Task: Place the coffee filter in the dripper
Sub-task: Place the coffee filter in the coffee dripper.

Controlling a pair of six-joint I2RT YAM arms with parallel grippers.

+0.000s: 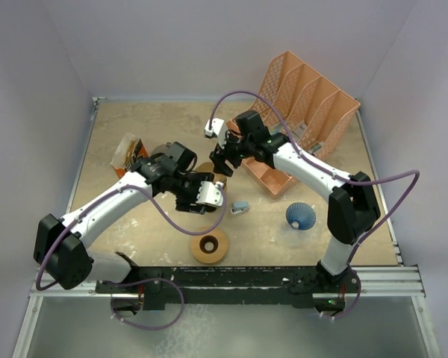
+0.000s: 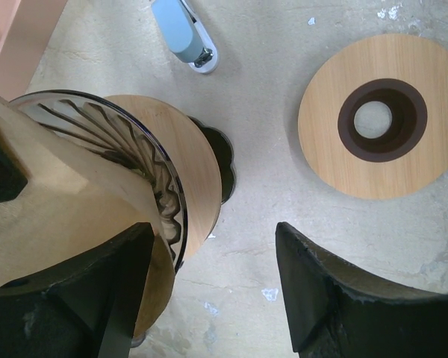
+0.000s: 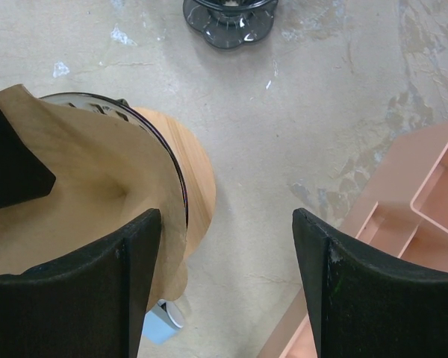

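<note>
The dripper [image 2: 112, 134] is ribbed clear glass with a wooden collar [image 3: 198, 179], and it stands mid-table [image 1: 207, 170] between both grippers. The brown paper coffee filter [image 3: 82, 186] lies inside it, its edge rising over the rim [image 2: 60, 201]. My left gripper [image 2: 213, 231] is open. One finger is at the filter's edge and the other hangs over bare table. My right gripper [image 3: 225, 216] is open too, with one finger over the filter and the other over the table. Each wrist view shows a black fingertip of the other gripper at the far left, against the filter.
A wooden ring with a dark centre hole [image 2: 369, 123] lies near the front [image 1: 209, 246]. A small blue-and-white object [image 2: 183, 33] sits beside the dripper. A blue cone [image 1: 300, 216] stands to the right. An orange file rack [image 1: 306, 112] fills the back right, and a dark scalloped glass piece [image 3: 229, 19] stands close by.
</note>
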